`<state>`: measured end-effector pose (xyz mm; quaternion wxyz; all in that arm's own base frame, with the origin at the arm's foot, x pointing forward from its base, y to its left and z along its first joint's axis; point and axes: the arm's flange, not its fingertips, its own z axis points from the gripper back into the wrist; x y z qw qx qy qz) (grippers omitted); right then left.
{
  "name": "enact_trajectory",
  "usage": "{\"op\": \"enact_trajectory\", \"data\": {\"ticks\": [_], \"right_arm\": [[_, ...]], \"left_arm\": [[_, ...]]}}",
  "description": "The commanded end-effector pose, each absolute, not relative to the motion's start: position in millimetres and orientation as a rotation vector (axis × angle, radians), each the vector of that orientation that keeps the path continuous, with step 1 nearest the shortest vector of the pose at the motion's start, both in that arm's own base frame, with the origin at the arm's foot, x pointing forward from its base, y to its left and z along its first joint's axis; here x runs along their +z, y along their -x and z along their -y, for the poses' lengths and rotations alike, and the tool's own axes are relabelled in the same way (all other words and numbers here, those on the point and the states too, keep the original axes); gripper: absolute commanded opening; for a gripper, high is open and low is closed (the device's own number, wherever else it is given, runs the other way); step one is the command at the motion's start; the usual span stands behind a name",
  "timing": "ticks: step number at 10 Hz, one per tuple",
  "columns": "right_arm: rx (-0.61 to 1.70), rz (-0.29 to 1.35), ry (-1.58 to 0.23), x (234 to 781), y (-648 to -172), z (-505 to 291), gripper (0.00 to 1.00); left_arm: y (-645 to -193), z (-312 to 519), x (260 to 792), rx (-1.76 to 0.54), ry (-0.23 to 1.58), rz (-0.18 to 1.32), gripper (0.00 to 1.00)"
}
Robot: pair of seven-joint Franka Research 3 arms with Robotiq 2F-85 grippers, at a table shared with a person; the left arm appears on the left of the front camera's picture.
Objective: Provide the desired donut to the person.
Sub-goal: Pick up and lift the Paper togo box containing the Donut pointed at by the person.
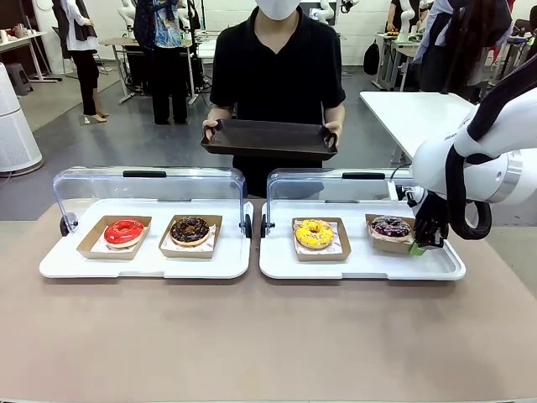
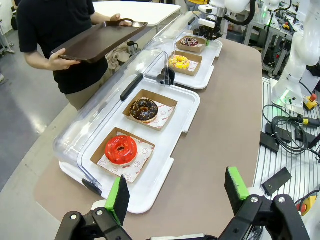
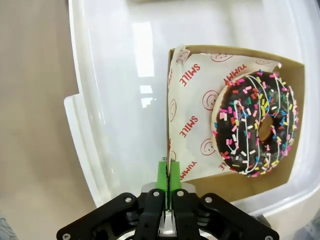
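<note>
A chocolate donut with coloured sprinkles [image 1: 391, 226] [image 3: 255, 122] lies on printed paper in a brown cardboard box [image 3: 240, 182] at the right end of the right white tray [image 1: 361, 267]. My right gripper [image 1: 419, 246] [image 3: 168, 172] is shut on that box's thin side wall, beside the donut. The person [image 1: 277, 67] stands at the far side in a black shirt, holding a dark serving tray [image 1: 268, 138] [image 2: 100, 40] with both hands. High over the table's left end, my left gripper [image 2: 177, 189] is open and holds nothing.
On the left white tray [image 1: 143, 264] sit a red donut [image 1: 124, 232] and a chocolate donut [image 1: 190, 229]. A yellow donut [image 1: 315, 233] sits on the right tray. Behind both trays, clear lids [image 1: 151, 189] stand raised. Bare brown table lies in front.
</note>
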<state>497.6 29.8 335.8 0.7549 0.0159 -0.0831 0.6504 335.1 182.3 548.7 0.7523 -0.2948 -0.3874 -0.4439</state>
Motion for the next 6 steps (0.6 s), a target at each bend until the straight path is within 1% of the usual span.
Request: {"op": "enact_trajectory", "data": {"ticks": [1, 2, 4, 6], "right_arm": [[1.449, 0.182, -0.035, 350.8, -481.1, -31.1, 0.0], [1.457, 0.169, -0.03, 369.5, -463.7, -40.8, 0.0], [1.471, 0.125, -0.03, 427.0, -412.0, -61.4, 0.0], [1.466, 0.102, -0.042, 475.2, -372.0, -71.6, 0.0]], "left_arm": [[-335.7, -183.4, 549.8, -0.976, 0.649, 0.874, 1.0], [-335.7, -183.4, 549.8, -0.976, 0.649, 0.874, 1.0], [-335.7, -183.4, 549.8, -0.976, 0.649, 0.874, 1.0], [-335.7, -183.4, 549.8, -0.976, 0.649, 0.874, 1.0]]}}
